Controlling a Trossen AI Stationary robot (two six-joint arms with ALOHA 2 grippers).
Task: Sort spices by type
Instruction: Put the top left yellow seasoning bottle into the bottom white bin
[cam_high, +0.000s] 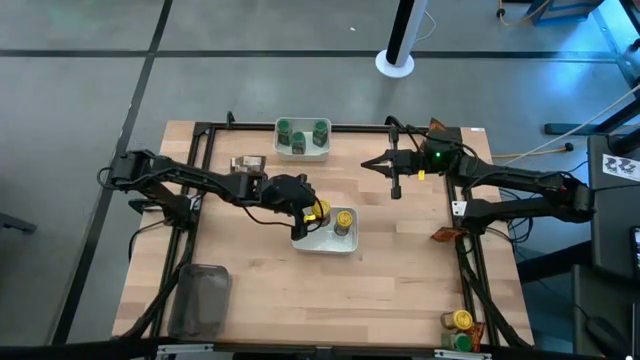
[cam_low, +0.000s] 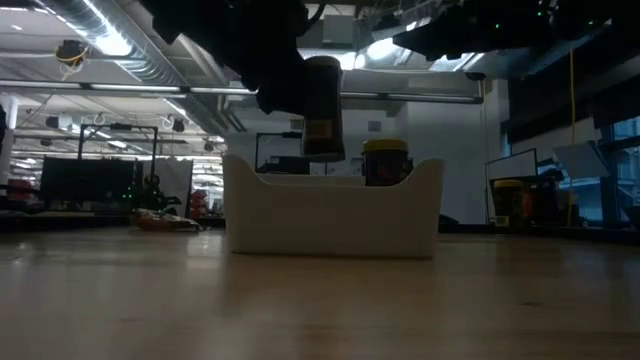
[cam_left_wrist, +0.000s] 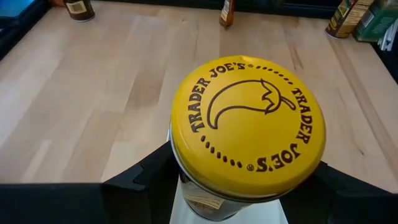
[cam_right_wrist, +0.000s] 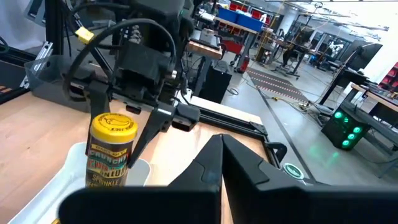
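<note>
Yellow-capped jar (cam_left_wrist: 247, 121) sits clamped between left gripper (cam_high: 312, 209) jaws, above near white bowl (cam_high: 322, 243), w/ another yellow-cap jar (cam_high: 343, 220) inside. Far bowl (cam_high: 302, 152): green-cap jars (cam_high: 320, 130). Right gripper (cam_high: 372, 163) clenched, holding nothing, mid-table.

White bowl (cam_high: 325, 243) mid-table, second bowl (cam_high: 302, 153) far edge, grey tray (cam_high: 200, 298)

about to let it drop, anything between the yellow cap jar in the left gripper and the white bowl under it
Nothing visible. The left gripper holds the yellow-capped jar above the near white bowl; a second yellow-capped jar stands beside the drop spot.
</note>
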